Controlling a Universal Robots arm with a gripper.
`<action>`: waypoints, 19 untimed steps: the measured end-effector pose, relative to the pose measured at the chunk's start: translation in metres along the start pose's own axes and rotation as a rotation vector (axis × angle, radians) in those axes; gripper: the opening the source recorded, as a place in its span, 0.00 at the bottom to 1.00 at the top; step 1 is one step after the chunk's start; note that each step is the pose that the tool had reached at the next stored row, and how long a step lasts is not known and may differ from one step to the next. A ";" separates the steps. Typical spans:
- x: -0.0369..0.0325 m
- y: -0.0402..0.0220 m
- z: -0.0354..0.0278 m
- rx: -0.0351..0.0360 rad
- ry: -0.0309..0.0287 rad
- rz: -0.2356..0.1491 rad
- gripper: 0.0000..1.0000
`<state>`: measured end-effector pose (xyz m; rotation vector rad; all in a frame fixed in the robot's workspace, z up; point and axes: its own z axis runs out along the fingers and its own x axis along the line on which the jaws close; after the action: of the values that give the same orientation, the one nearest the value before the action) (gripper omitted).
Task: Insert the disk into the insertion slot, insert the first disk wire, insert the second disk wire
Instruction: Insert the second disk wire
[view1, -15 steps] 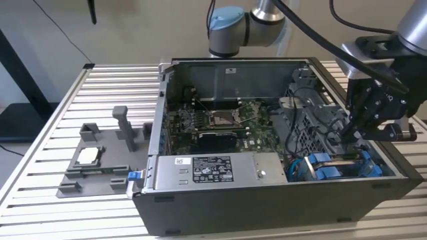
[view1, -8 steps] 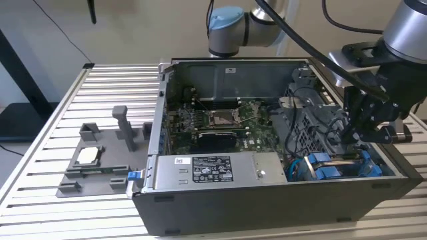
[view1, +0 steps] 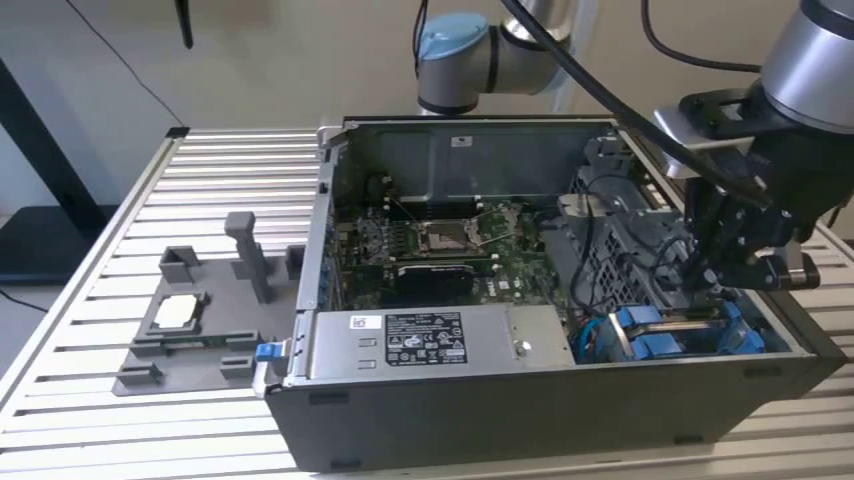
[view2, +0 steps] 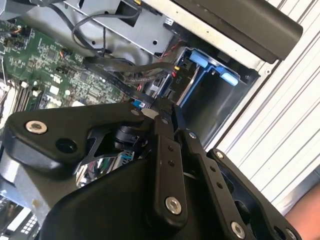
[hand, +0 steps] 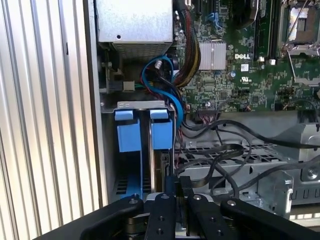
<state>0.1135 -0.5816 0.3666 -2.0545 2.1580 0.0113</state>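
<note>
My gripper (view1: 710, 285) reaches down into the near right corner of the open computer case (view1: 534, 410). Its black fingers (hand: 165, 210) stand close together over the insertion slot (hand: 131, 175), a grey bay with blue plastic fittings (hand: 161, 131). They pinch the black end of a disk wire (hand: 220, 150) that trails away over the drive cage. The disk (hand: 164, 167) looks to be standing edge-on in the slot just under the fingertips, mostly hidden. In the second wrist view the fingers (view2: 167, 150) meet beside the blue-edged slot (view2: 200, 75).
A grey labelled power-supply box (view1: 414, 345) lies along the case's front, with the green motherboard (view1: 441, 245) behind it. Blue and black cables (hand: 167, 85) bunch beside the bay. A grey fixture plate (view1: 187, 340) rests on the slatted table (view1: 80, 400) at the exterior view's left.
</note>
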 end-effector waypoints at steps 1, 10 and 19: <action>0.0004 0.0010 0.0017 0.0022 -0.0001 0.000 0.16; 0.0050 0.0038 0.0120 0.0239 -0.0015 -0.003 0.16; 0.0051 0.0040 0.0133 0.0242 -0.0026 -0.003 0.16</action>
<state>0.1108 -0.5848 0.3524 -2.0433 2.1430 -0.0123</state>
